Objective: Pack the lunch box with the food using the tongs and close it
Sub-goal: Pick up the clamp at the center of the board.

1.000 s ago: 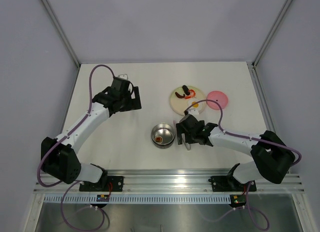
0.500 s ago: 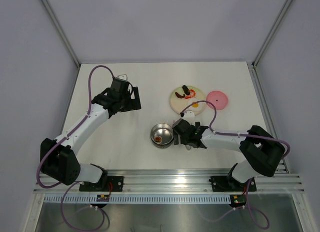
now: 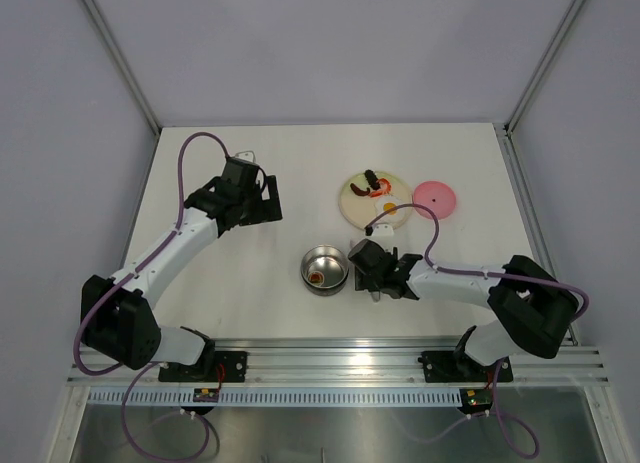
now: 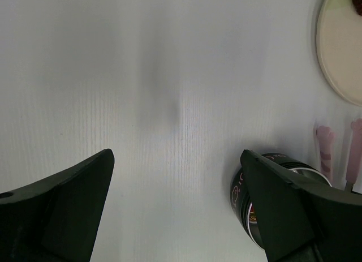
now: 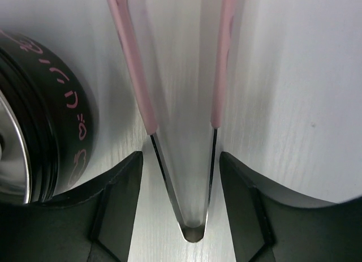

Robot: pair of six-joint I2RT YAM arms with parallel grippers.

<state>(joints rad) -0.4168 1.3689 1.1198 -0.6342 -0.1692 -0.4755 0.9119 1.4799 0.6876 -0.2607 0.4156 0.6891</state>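
The tongs [image 5: 131,64] lie on the worktop [image 5: 294,75] just beside the lunch box [image 5: 39,132], joined end between the right jaws, which are spread and barely clear of it. A squeeze there could squirt them out or against the lunch box. The left jaws gape, empty.

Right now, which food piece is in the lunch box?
The small round brown-red piece, in the steel bowl; the other pieces lie on the cream plate.

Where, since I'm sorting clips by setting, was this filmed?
Probably a robot test cell: two arms bolted to a rail at a white table, plain walls in a metal frame, toy food on a plate.
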